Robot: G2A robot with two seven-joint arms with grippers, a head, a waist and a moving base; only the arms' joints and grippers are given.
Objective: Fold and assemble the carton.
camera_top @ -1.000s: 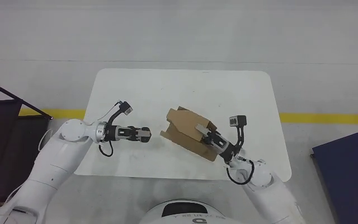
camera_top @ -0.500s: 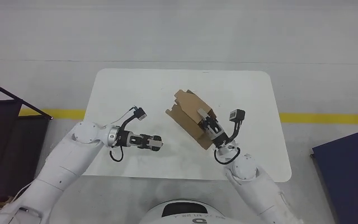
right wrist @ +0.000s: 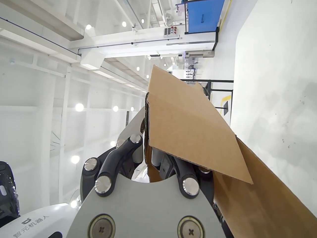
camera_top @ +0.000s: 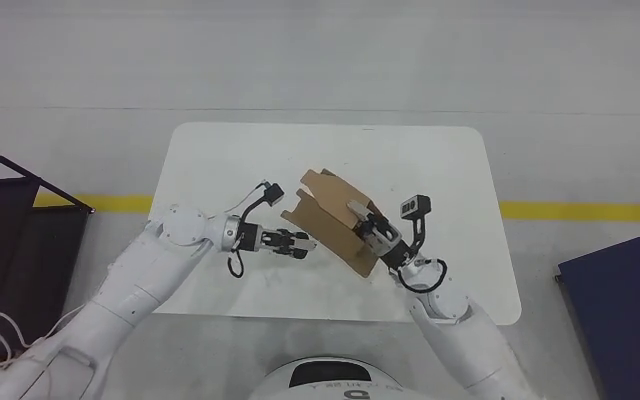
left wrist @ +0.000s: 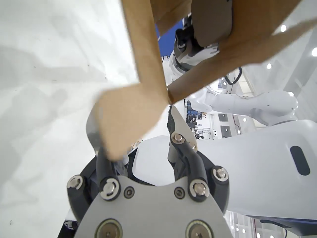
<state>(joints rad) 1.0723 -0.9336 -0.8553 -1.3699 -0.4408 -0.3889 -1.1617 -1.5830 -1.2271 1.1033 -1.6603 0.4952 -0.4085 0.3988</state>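
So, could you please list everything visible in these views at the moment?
carton: one, brown, partly folded, near the table's middle
table: one, white, under the carton
floor line: one, yellow, on the floor either side of the table
panel: one, blue, on the floor on the robot's right
stand: one, dark, on the floor on the robot's left
left gripper: one, black and silver, open at a carton flap
right gripper: one, black and silver, clamped on the carton's wall

Uniform plain brown corrugated cardboard carton (camera_top: pixel 330 215). Plain white rounded-corner table (camera_top: pixel 400 160). Yellow floor stripe (camera_top: pixel 570 211) at frame right, across light grey floor (camera_top: pixel 320 60).
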